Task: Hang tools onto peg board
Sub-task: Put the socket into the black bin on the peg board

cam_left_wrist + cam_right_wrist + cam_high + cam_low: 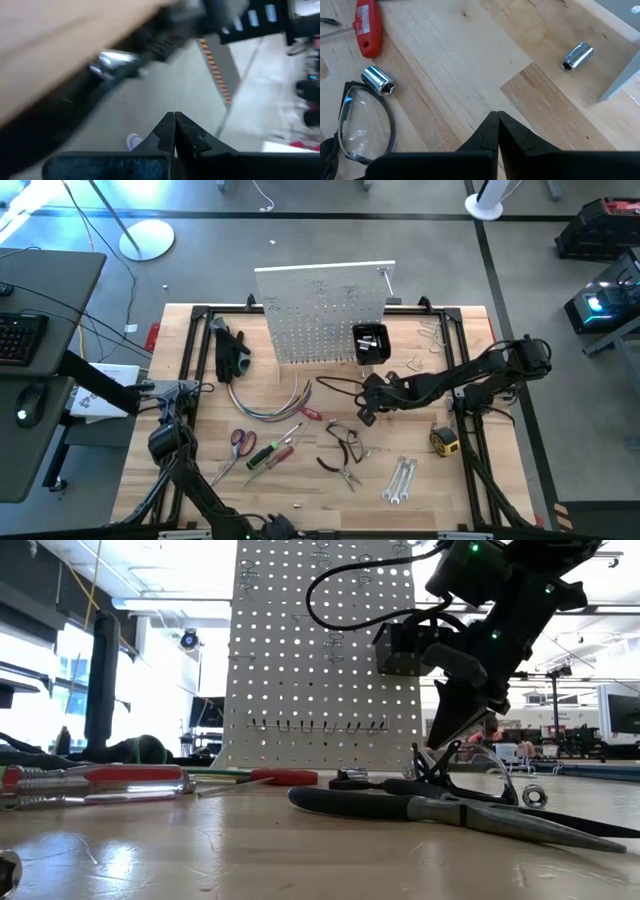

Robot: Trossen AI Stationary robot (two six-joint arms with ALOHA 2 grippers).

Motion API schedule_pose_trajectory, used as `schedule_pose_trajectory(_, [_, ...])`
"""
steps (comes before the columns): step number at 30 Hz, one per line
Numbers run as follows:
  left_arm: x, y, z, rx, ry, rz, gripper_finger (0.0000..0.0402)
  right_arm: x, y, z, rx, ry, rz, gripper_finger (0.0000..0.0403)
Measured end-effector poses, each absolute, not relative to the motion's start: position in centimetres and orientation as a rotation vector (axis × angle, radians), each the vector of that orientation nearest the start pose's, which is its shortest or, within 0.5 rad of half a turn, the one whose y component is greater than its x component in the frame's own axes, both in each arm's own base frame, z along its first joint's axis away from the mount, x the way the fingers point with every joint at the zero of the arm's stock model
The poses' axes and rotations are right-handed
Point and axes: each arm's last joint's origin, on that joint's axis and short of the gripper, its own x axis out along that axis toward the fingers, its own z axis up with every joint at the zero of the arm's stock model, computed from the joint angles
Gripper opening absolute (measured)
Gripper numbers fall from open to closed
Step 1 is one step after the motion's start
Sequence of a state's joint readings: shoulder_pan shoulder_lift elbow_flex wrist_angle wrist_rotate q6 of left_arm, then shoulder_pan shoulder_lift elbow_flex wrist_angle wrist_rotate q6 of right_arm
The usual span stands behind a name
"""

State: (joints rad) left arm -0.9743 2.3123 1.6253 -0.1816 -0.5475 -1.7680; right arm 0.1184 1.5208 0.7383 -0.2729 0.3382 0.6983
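Nearest the front edge of the worktop [420, 520] the tools lie scattered and none is hung yet: three silver wrenches [399, 480], the black-handled pliers [342, 452], the red-handled scissors [242, 443], the green and red screwdrivers [272, 452] and, off to the right, the yellow tape measure [444, 442]. So the step in hand looks like the very start — choosing and reaching for a first tool, with nothing gripped.

Farther in, the right end effector [366, 413] hangs low over the middle of the worktop, just beyond the pliers, its fingers pressed together and empty. Its wrist view shows bare wood beneath, with clear safety glasses [364, 125], two small silver sockets [378, 80] and a red handle [368, 27] lying near. The left end effector [174, 131] is also pressed together and empty; that arm is moving at the front edge of the worktop, its camera looking out over the floor.

Beyond all this the peg board [320, 315] stands upright at the back, a small black bin [370, 343] fixed to its lower right corner.

By my judgement the next move calls for spreading the right fingers, settling over a handle — the pliers are closest — and closing before any lift toward the board.
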Motion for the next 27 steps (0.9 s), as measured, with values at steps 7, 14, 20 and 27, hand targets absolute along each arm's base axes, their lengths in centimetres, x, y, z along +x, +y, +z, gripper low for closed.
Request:
schedule_pose_trajectory(7, [29.2, -39.2, 10.7, -1.128, 0.713, 0.278, 0.0000, 26.9, 2.2, 15.4, 0.394, 0.904, -0.542, 0.0000])
schedule_pose_trajectory(14, [29.0, -37.2, 9.7, -1.096, 0.705, 0.508, 0.0000, 26.9, 2.2, 15.4, 0.392, 0.902, -0.546, 0.0000])
schedule_pose_trajectory(20, [28.9, -36.9, 10.3, -1.041, 0.722, 0.495, 0.0000, 26.9, 2.2, 15.4, 0.387, 0.899, -0.553, 0.0000])
schedule_pose_trajectory(27, [29.7, -38.5, 13.2, -0.955, 0.761, 0.321, 0.0000, 26.9, 2.2, 15.4, 0.392, 0.903, -0.544, 0.0000])
